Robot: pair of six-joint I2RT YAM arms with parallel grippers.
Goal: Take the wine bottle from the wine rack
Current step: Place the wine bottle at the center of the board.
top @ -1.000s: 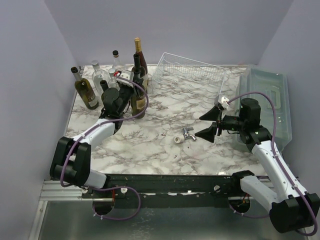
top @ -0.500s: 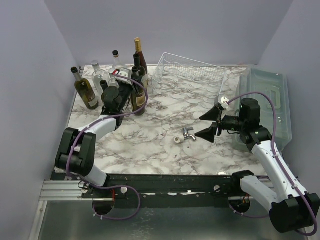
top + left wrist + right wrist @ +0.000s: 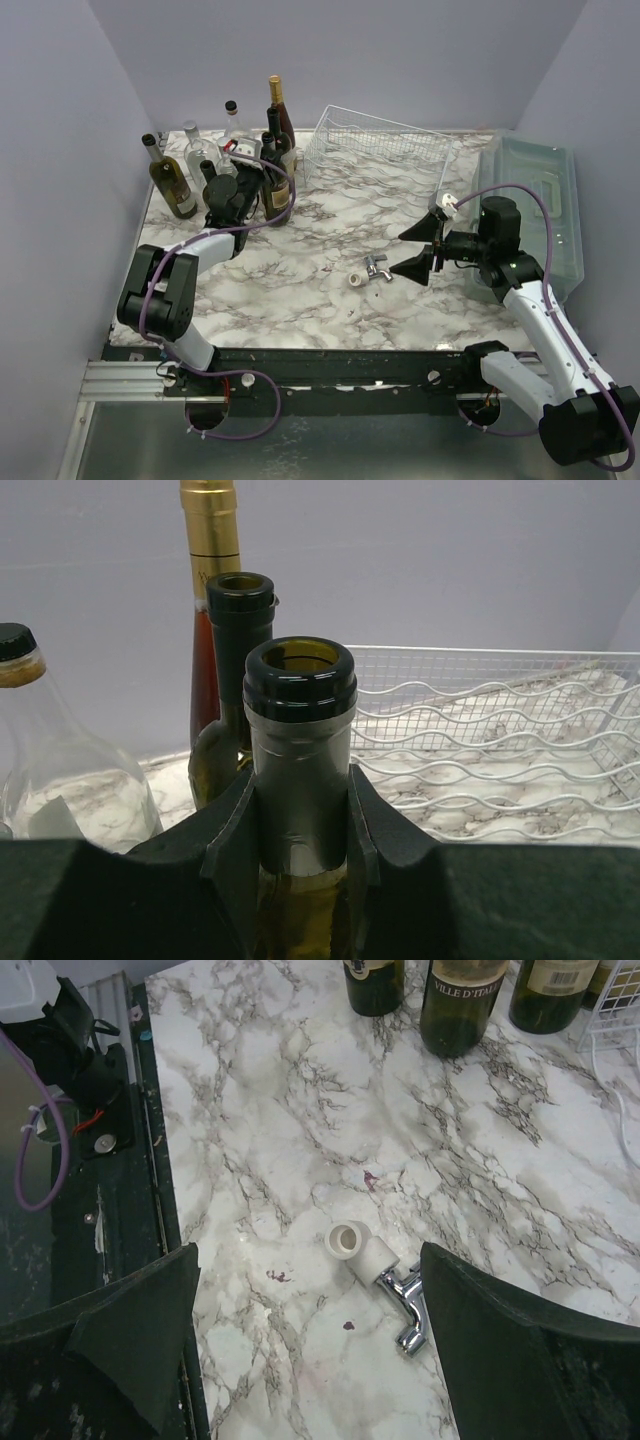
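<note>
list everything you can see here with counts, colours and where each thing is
held wine bottle: one, green, silver-foiled neck, upright in the far-left cluster
other bottles: several, clear, olive, dark, one gold-topped, standing far left
wine rack: one, white wire, far centre, no bottle in it
bin: one, translucent grey-green, right edge
tap: one, chrome with white fitting, lying mid-table
table: one, white marble
left tool: one, black, closed on the held wine bottle's neck
right tool: one, black, open above the tap
</note>
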